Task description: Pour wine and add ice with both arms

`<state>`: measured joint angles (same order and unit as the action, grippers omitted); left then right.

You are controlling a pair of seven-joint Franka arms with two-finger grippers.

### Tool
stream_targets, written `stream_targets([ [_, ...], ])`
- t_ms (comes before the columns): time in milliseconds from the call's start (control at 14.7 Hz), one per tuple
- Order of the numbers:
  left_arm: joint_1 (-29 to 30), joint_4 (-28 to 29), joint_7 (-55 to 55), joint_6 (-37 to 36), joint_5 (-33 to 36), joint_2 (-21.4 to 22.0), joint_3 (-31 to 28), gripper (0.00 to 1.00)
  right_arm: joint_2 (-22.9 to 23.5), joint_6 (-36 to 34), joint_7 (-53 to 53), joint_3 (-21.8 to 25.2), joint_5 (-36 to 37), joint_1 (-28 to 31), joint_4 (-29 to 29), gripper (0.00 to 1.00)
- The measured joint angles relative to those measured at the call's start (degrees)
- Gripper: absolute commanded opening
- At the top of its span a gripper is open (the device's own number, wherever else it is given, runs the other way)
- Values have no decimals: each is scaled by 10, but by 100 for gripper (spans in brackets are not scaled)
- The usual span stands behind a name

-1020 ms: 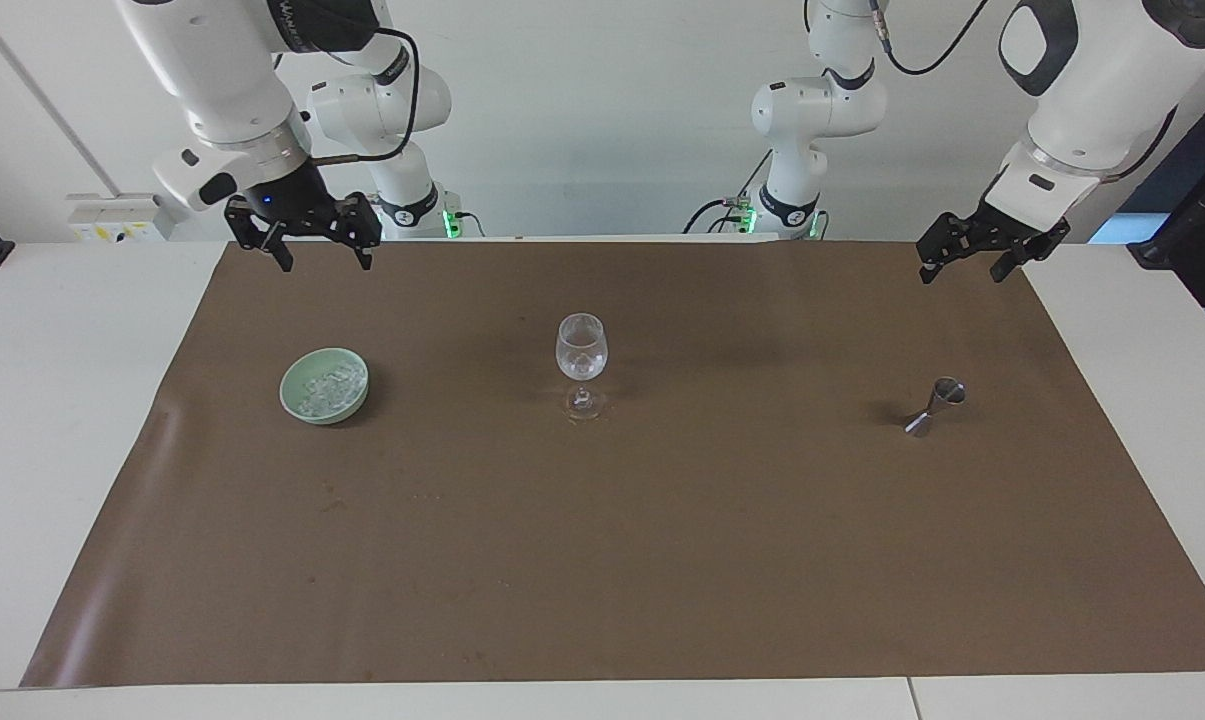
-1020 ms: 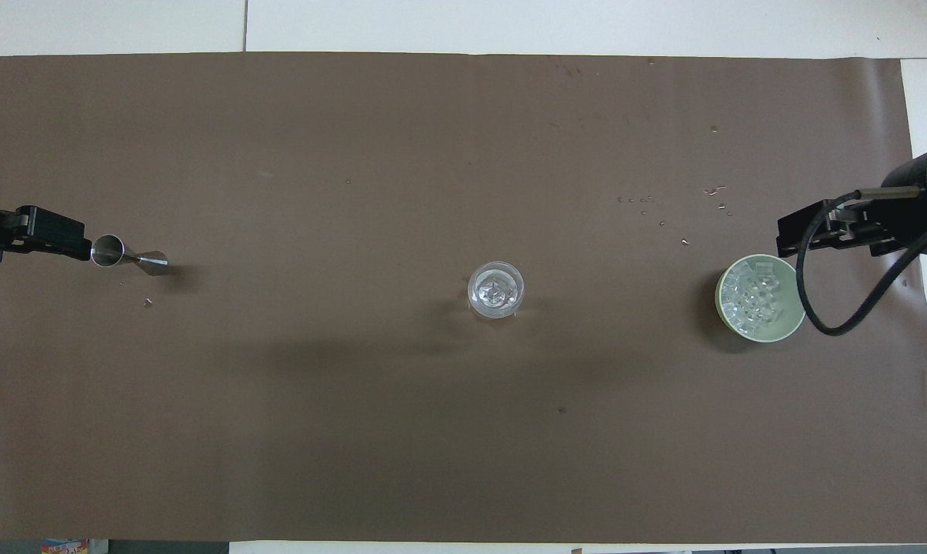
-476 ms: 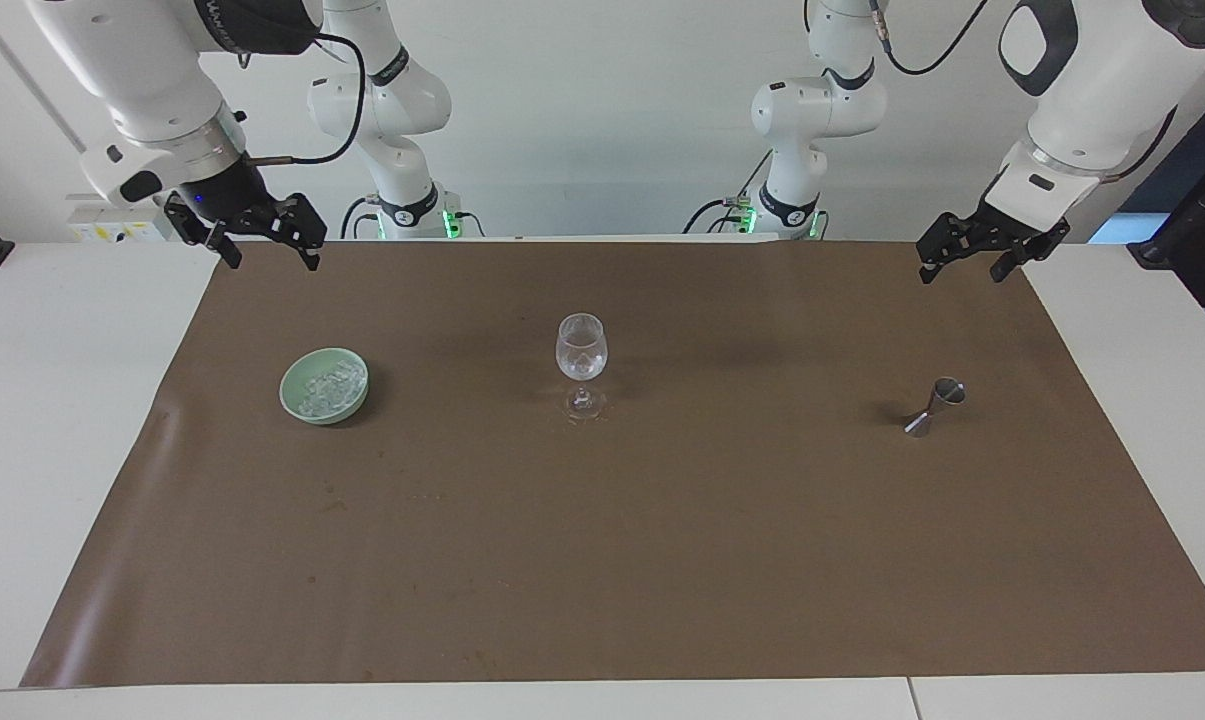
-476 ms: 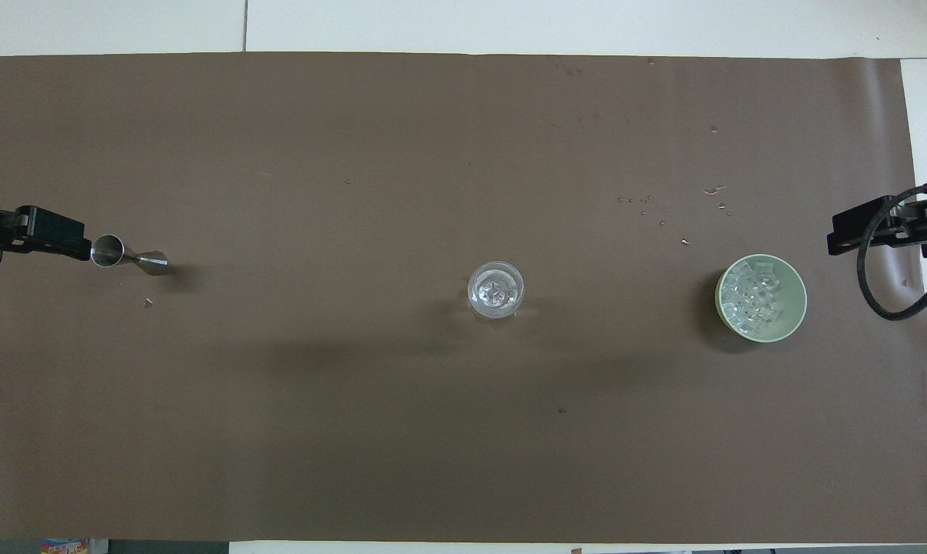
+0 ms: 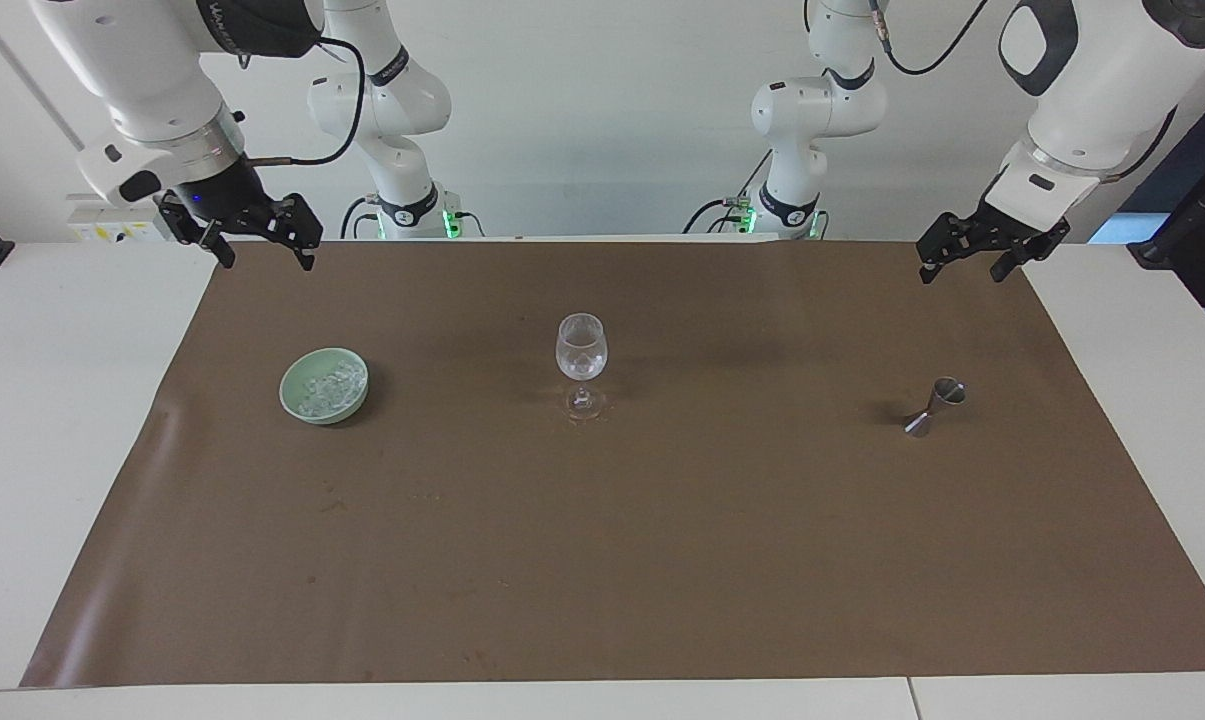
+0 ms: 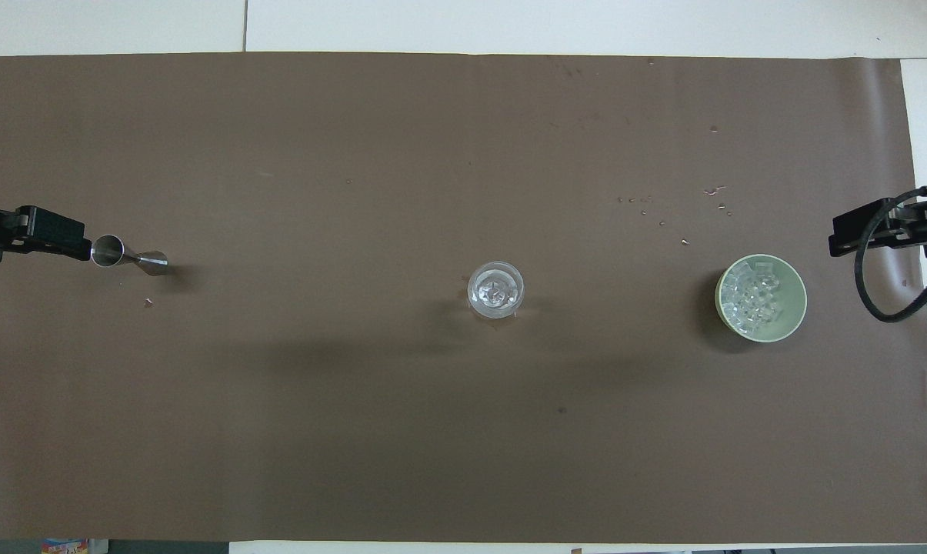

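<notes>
A clear stemmed wine glass (image 5: 582,350) stands upright mid-mat; in the overhead view (image 6: 495,288) glassy chunks show inside it. A pale green bowl (image 5: 324,417) toward the right arm's end holds the ice (image 5: 328,385), several small clear chunks, which also show in the overhead view (image 6: 754,296). A small steel jigger (image 5: 934,406) stands toward the left arm's end. My right gripper (image 5: 265,256) is open and empty, raised over the mat's edge, apart from the bowl. My left gripper (image 5: 962,272) is open and empty, raised over the mat's edge, apart from the jigger.
A brown mat (image 5: 662,550) covers most of the white table (image 5: 62,400). Small droplets (image 6: 648,201) lie on the mat, farther from the robots than the bowl. A black cable (image 6: 867,285) hangs from the right wrist beside the bowl.
My right gripper has moved away from the bowl toward the right arm's end of the table and has since held still. The left arm, glass, bowl and jigger have not moved.
</notes>
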<state>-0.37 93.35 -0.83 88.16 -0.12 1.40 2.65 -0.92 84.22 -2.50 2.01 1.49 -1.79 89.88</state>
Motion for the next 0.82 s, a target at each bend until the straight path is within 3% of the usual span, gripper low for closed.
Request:
stream_targets([
  [816,0,0,0,0,0,0,0,100,0,0,0,2,1,6,0,100],
])
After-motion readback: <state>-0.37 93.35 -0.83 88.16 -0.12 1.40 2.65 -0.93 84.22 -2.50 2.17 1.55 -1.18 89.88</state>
